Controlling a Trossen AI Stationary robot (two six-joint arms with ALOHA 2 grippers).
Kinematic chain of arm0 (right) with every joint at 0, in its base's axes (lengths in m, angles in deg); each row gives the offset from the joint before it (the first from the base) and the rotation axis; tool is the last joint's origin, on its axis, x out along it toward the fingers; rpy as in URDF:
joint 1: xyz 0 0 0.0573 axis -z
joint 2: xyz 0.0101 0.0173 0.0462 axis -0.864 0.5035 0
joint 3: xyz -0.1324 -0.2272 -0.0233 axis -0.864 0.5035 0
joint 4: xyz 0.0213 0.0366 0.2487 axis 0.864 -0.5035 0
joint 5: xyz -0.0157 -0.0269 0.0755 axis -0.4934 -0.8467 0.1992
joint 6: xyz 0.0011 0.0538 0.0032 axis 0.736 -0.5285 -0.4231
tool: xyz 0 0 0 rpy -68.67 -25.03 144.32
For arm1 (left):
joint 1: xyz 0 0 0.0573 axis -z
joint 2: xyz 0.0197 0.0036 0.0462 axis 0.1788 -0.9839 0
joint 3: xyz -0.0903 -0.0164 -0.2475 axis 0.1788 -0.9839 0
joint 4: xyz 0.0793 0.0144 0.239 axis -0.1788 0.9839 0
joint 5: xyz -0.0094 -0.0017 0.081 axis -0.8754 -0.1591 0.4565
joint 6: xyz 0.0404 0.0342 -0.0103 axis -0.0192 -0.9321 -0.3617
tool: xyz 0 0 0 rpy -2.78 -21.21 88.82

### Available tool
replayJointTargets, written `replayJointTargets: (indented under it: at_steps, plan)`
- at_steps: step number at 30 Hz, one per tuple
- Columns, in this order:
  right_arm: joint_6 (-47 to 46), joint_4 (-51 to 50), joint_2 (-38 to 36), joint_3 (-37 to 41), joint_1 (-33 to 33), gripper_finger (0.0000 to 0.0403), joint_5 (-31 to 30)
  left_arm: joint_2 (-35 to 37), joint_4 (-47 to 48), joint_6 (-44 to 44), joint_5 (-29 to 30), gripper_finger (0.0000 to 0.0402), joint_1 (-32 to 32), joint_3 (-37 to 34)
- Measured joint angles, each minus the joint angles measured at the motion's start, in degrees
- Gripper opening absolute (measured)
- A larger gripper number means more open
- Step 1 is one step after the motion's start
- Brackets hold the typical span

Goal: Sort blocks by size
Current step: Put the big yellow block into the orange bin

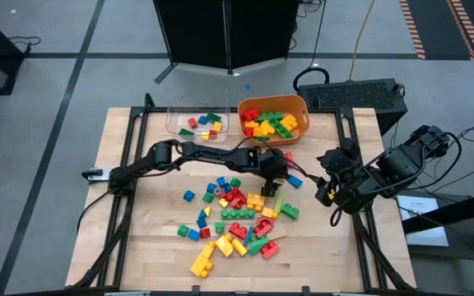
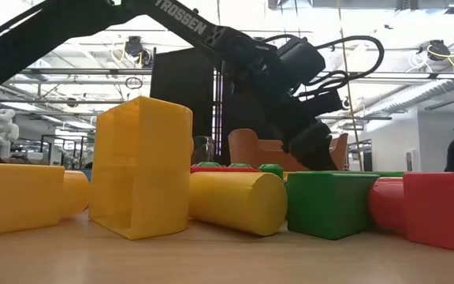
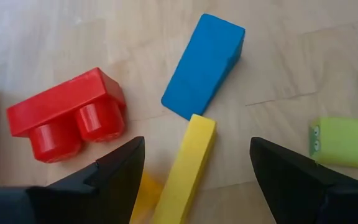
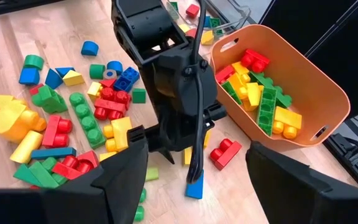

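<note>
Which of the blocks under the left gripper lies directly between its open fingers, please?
The long thin yellow block. The left gripper straddles it, while the blue block and the red studded block lie beyond the fingertips.

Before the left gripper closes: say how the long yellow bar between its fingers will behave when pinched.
The yellow bar looks like rigid plastic, so it probably won't bend. Its smooth, narrow faces may slip or twist between the open left gripper fingers. It touches the blue block at one end, so lifting may nudge that.

White lettering "TROSSEN" on dark left arm (image 2: 181,28), low view
</note>
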Motion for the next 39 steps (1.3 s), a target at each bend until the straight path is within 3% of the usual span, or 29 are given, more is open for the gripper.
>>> replayJointTargets:
  at_steps: [6,17,26,32,39]
  plan:
    - [0.0,0.0,0.0,0.0,0.0,0.0265,0.0,-0.1,0.8,0.0,-0.7,0.0262,0.2,0.0]
    - [-0.6,0.0,0.0,0.0,0.0,0.0265,0.0,-1.8,2.5,0.6,-0.3,0.0162,0.6,0.0]
    - [-0.6,0.0,0.0,0.0,0.0,0.0265,0.0,-1.1,3.8,2.9,0.2,0.0051,1.0,0.0]
    - [-0.5,0.0,0.0,0.0,0.0,0.0265,0.0,1.4,5.1,7.4,0.1,0.0045,0.8,-0.3]
    - [-0.1,0.0,0.0,0.0,0.0,0.0265,0.0,7.7,5.0,11.6,2.3,0.0045,-0.3,5.1]
